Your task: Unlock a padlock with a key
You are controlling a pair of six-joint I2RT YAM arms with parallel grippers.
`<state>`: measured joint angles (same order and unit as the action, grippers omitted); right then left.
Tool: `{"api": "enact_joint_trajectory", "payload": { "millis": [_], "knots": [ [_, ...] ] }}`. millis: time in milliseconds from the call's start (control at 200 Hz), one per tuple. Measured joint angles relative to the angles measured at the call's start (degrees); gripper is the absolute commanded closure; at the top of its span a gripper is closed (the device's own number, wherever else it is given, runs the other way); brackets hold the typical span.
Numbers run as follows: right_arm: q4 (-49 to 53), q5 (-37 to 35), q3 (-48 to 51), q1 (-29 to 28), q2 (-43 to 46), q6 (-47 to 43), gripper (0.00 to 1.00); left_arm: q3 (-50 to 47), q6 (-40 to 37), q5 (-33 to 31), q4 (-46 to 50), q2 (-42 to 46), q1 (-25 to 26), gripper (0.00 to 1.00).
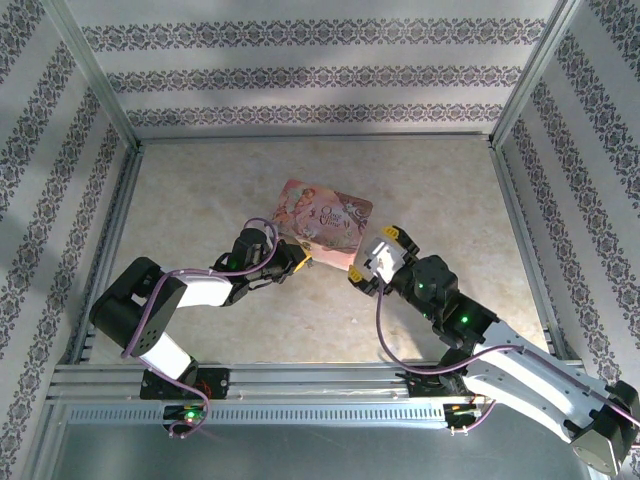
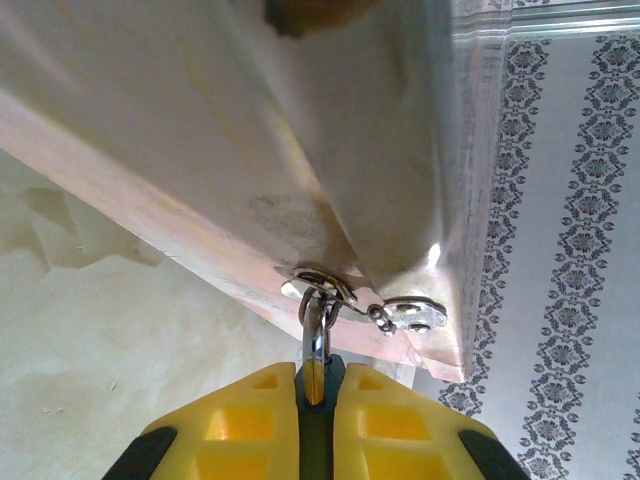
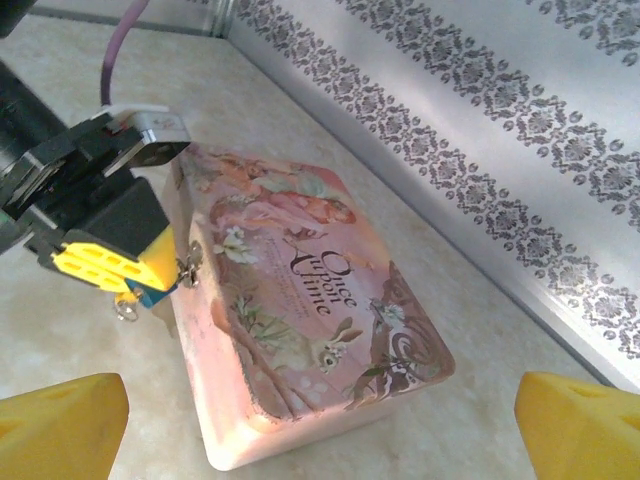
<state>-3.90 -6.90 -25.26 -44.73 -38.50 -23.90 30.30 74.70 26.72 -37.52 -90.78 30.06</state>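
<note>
The tiny silver padlock hangs by its shackle from the metal hasp on the edge of the pink flower-printed tin. My left gripper is shut on the padlock's body, its yellow fingers just short of the tin's side. A tiny silvery bit dangles below those fingers; I cannot tell whether it is the key. My right gripper stands open just right of the tin's near corner, nothing between its fingers. The tin lies ahead of it.
The tin sits near the middle of the beige tabletop. Patterned walls with aluminium posts close in the back and both sides. A metal rail runs along the near edge by the arm bases.
</note>
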Motion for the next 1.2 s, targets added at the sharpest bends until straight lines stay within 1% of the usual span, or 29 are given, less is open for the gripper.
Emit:
{"api": "enact_joint_trajectory", "payload": {
  "millis": [135,220,365,440,560,970,1204],
  "knots": [
    [-0.1,1.0,0.4,-1.8,-0.5,-2.8,0.03,0.0,0.5,-0.2,0.3,0.0,0.2,0.96],
    [-0.2,0.7,0.4,-4.3,-1.8,-5.4,0.05,0.1,1.1,-0.3,0.3,0.0,0.5,0.96],
    [-0.2,-1.3,0.4,-8.3,-6.2,-9.9,0.08,0.1,2.4,-0.4,0.4,0.0,0.7,0.97],
    [-0.6,-2.6,0.4,-9.6,-8.6,-11.8,0.11,0.1,3.3,-0.5,0.5,0.0,0.8,1.00],
    [-2.1,-4.3,0.5,-11.5,-12.9,-14.4,0.13,0.1,5.1,-0.9,0.8,0.0,1.1,1.00],
    [-10.1,-4.2,0.1,-11.8,-27.8,-15.2,0.29,0.6,8.2,-1.8,1.4,0.0,2.3,1.00],
    [-15.3,-4.2,-0.9,-11.8,-34.0,-15.1,0.39,0.7,8.5,-2.0,1.6,0.0,2.5,1.00]
  ]
}}
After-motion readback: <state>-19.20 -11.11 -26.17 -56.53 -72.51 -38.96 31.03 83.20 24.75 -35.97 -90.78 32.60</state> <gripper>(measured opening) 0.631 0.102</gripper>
